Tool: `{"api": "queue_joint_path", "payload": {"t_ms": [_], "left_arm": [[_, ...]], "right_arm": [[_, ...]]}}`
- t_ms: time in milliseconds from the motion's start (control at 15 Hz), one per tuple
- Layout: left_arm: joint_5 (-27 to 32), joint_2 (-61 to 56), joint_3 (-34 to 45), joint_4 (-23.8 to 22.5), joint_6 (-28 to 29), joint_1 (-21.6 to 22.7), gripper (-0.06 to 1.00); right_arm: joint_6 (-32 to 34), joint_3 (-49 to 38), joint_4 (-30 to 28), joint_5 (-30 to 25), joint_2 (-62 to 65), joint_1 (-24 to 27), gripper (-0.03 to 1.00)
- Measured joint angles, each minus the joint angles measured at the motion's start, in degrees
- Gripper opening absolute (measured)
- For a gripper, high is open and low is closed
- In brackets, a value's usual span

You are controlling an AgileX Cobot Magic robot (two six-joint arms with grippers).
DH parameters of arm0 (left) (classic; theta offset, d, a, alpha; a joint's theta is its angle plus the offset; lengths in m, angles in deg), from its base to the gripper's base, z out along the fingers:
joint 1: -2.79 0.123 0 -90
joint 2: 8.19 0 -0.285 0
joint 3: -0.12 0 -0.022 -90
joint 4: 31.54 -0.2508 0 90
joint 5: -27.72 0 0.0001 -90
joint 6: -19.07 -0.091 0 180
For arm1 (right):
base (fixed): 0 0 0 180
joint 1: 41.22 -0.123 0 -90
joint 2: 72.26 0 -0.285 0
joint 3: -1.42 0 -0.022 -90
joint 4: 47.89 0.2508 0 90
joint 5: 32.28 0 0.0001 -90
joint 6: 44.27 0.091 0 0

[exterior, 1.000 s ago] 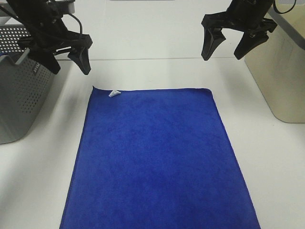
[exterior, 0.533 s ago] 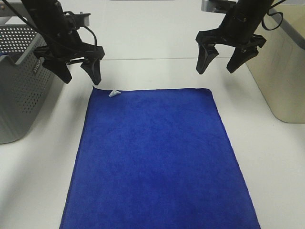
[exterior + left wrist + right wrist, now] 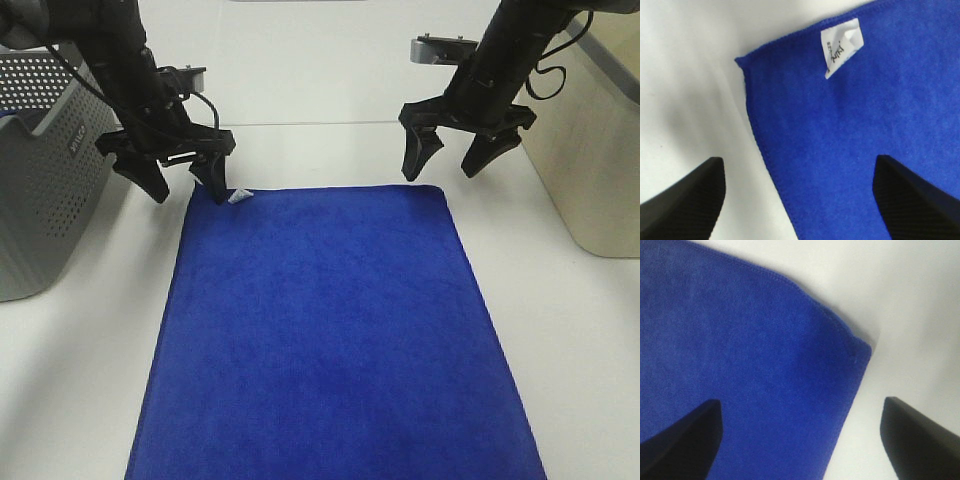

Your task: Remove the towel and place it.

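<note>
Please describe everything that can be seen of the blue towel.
The towel is a royal-blue rectangular cloth. It looks plush, has a stitched hem, and carries a small white tag at its far left corner. It lies spread flat and smooth on the white table, and its near edge runs out of the exterior view. The open left gripper straddles the tag corner, and the open right gripper is over the far right corner. Neither grips it. No fingertip touches it.
</note>
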State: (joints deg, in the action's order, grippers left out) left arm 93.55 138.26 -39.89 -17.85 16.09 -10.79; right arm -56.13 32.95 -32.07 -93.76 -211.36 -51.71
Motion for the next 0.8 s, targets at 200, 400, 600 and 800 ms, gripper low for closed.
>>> {"api": "queue_joint_path", "payload": {"t_ms": [200,400,600,800], "left_arm": [[-1.66,2.75,-3.21,0.00,0.00,0.00,0.76],[-2.18,5.16,-5.50,0.11,0.00,-0.23,0.76],[-3.09,7.05,-5.84,0.46,-0.69,-0.86,0.76],[-4.41,7.79,-6.65,1.38,-1.09,-1.32,0.76]], "right_arm": [[0.00,0.00,0.00,3.95,-2.18,0.00,0.83],[0.00,0.00,-0.74,6.59,-4.24,0.34,0.82],[0.06,0.00,-1.09,6.88,-6.36,1.83,0.80],[0.06,0.00,-0.40,6.93,-7.33,2.12,0.79]]}}
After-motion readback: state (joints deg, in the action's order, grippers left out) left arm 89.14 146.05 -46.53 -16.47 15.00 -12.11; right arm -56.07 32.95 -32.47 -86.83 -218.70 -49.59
